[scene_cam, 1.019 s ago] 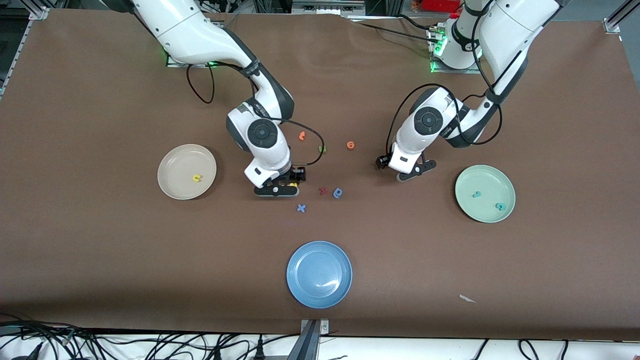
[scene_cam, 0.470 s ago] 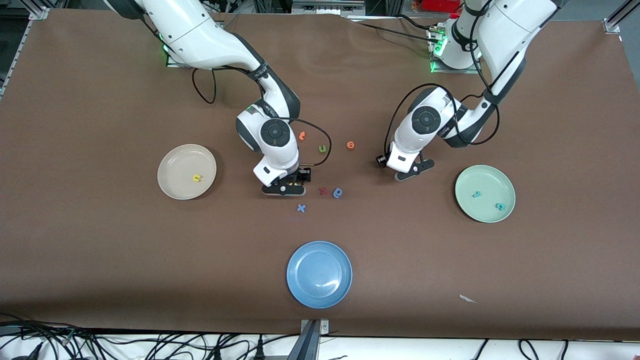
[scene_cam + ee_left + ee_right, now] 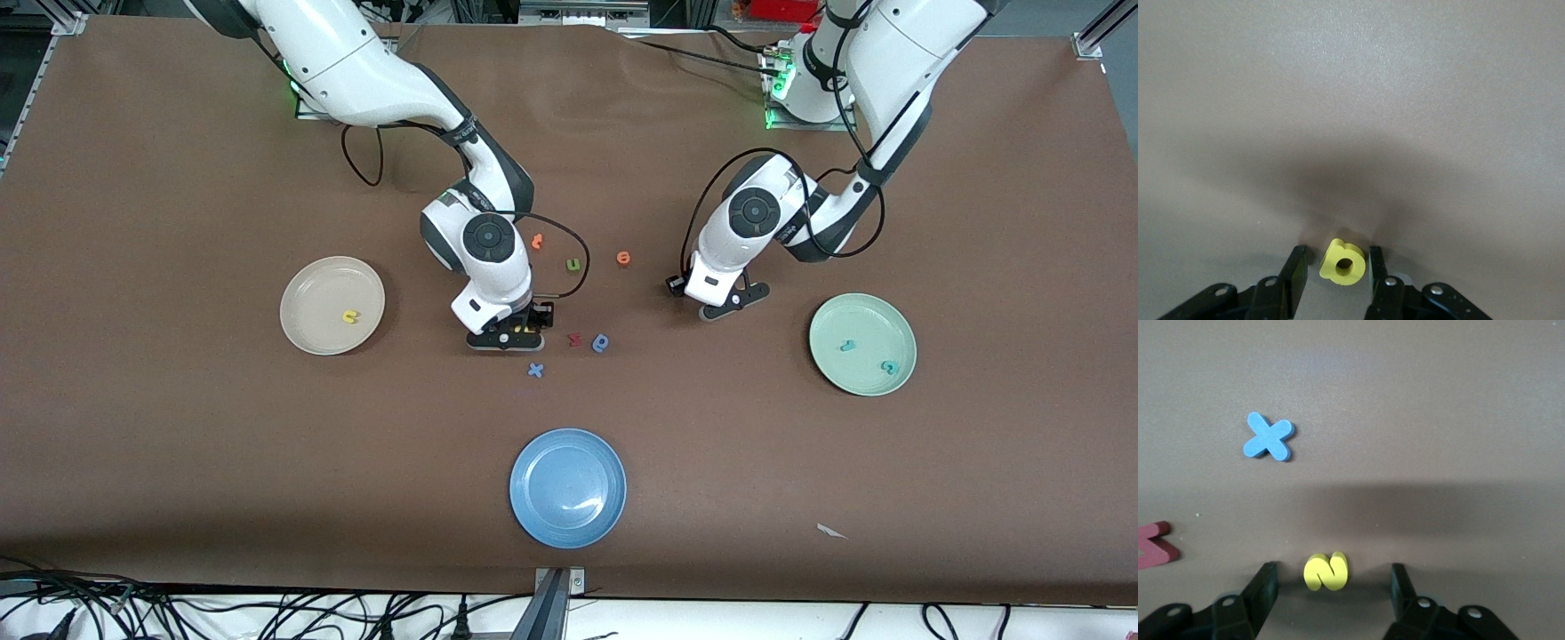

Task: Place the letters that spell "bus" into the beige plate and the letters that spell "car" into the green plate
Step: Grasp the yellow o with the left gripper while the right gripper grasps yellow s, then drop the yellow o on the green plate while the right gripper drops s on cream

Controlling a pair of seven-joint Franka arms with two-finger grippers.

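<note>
The right pincer (image 3: 1333,590) stands wide around the yellow s (image 3: 1326,571) on the tabletop (image 3: 178,462), near the blue x (image 3: 1269,437). The left pincer (image 3: 1336,277) has narrowed around the yellow a (image 3: 1343,263), neither finger (image 3: 1376,267) touching it. The yellow u (image 3: 351,316) lies in the beige plate (image 3: 307,289); two teal letters (image 3: 849,346) lie in the green plate (image 3: 876,311).

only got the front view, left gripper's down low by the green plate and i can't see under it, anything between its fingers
Observer: Yes. The left wrist view shows a yellow a lying flat between the fingers of the left gripper.
Operator: clamped yet
Observer: Not quite. Neither finger looks to be against the letter, and a thin gap shows at each.
Operator: and the right one
Observer: The right gripper stands open around a yellow s, with clear gaps on both sides. A blue x lies close by.
</note>
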